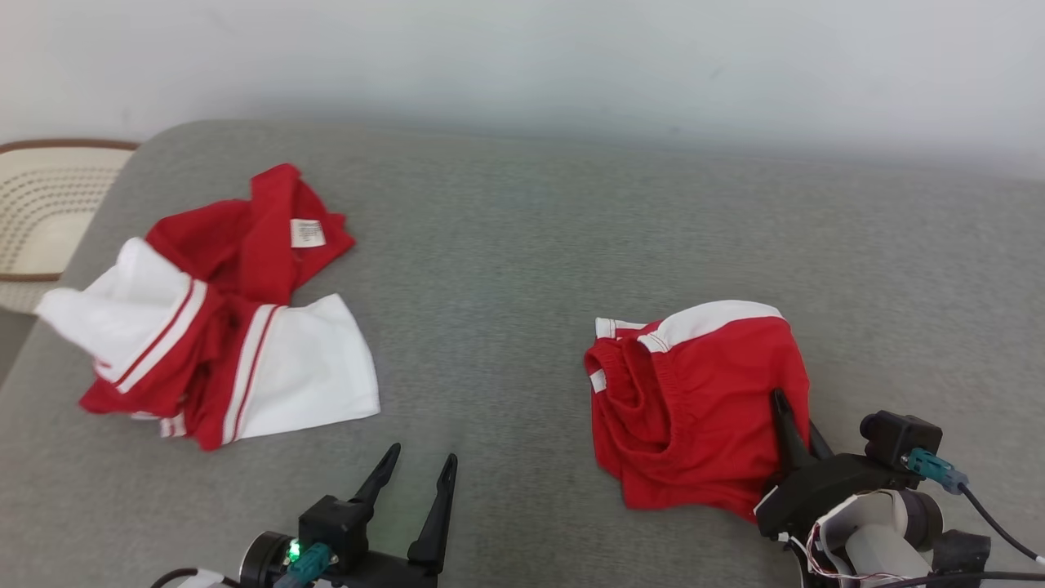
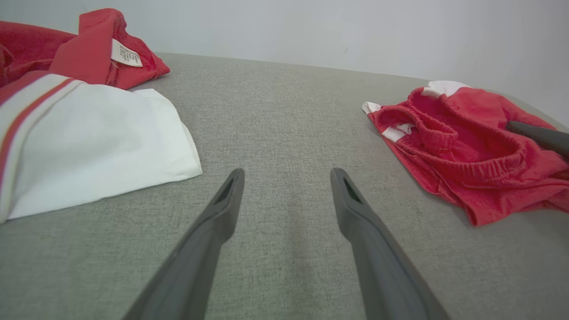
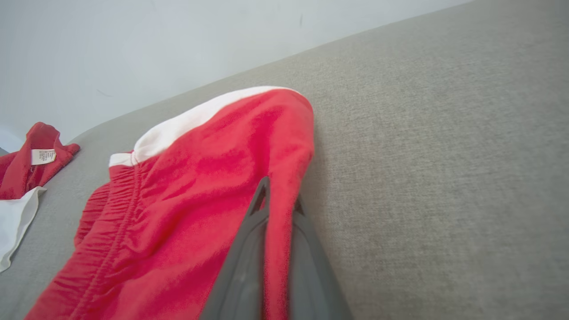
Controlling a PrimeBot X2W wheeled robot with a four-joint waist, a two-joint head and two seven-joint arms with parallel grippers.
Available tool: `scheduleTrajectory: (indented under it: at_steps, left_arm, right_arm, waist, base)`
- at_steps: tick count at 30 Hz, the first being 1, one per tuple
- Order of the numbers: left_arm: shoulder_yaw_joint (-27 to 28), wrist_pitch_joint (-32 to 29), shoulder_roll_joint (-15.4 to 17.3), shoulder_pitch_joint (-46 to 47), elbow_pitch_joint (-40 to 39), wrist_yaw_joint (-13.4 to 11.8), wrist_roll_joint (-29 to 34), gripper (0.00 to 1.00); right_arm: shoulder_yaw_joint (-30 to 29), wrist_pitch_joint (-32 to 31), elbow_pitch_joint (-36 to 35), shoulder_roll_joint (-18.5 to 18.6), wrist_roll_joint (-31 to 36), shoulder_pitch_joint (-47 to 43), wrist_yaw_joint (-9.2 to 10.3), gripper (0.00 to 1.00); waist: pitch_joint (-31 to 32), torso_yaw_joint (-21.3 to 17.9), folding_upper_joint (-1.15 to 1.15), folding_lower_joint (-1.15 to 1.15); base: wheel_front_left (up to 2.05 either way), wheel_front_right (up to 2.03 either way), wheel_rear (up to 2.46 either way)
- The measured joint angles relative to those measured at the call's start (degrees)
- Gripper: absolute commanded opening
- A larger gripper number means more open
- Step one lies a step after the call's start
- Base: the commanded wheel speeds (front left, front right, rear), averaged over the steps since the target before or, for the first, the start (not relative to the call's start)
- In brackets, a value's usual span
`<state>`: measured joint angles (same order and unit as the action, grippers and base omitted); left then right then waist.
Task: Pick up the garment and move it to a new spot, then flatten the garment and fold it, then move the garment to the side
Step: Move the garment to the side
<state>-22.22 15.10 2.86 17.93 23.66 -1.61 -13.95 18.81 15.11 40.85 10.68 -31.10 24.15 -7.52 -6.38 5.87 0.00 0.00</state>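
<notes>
A grey upholstered surface (image 1: 522, 245) is carrying everything here, and the red shorts (image 1: 694, 408) are serving as the landmark. They are lying crumpled toward the robot's right, with their elastic waistband gaping toward the robot's left and a white band showing along their far edge. Bunched as they are, their long axis is not reading clearly.

A red-and-white shirt (image 1: 220, 327), the bigger heap, is sprawling well apart from the shorts on their left. A woven basket (image 1: 41, 212) is standing farther out the same way, past the surface's rounded corner.

The right claw (image 1: 796, 416) is sitting at the shorts' near right edge. In the right wrist view its two fingers (image 3: 249, 249) are pinching a raised fold of red cloth between them. So the garment is lying directly ahead of this claw and already inside its grip, and the right arm is plainly the nearer one.

The left claw (image 1: 422, 454) is holding its fingers spread with nothing between them. It is sitting to the left of the shorts, over bare fabric, apart from both garments.

Bare grey is stretching left of the shorts as far as the shirt, beyond them toward the wall (image 1: 522, 57), and off to their right. That seems to be offering ample room for a lift and a new spot. The shirt's small white label (image 1: 308, 233) is lying far to the shorts' left.
</notes>
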Motion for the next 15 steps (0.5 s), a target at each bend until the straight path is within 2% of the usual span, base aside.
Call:
scheduleTrajectory:
  at_steps: [5,12,13,15]
  left_arm:
    - [0.76,0.00,0.00,0.08,-0.38,0.07,0.91,1.00]
    - [1.16,0.00,0.00,1.20,-1.23,0.35,1.99,1.00]
    - [1.16,0.00,0.00,1.20,-1.23,0.35,1.99,1.00]
    - [1.52,0.00,0.01,1.33,-1.57,0.32,2.30,1.00]
  right_arm:
    - [-0.77,0.00,-0.47,-0.11,1.51,0.04,0.00,0.00]
    - [-0.67,0.00,-0.45,-0.89,1.96,-0.11,0.00,0.00]
    - [-0.67,0.00,-0.45,-0.89,1.96,-0.11,0.00,0.00]
    - [0.03,0.01,-0.25,-1.29,1.90,-0.19,0.00,0.00]
  waist:
    - [0.03,-4.05,0.00,0.00]
    - [-0.05,-12.75,0.00,0.00]
    - [-0.05,-12.75,0.00,0.00]
    - [-0.06,-15.17,0.00,0.00]
  base:
    - [0.00,0.00,0.00]
    - [0.00,0.00,0.00]
    - [0.00,0.00,0.00]
    - [0.00,0.00,0.00]
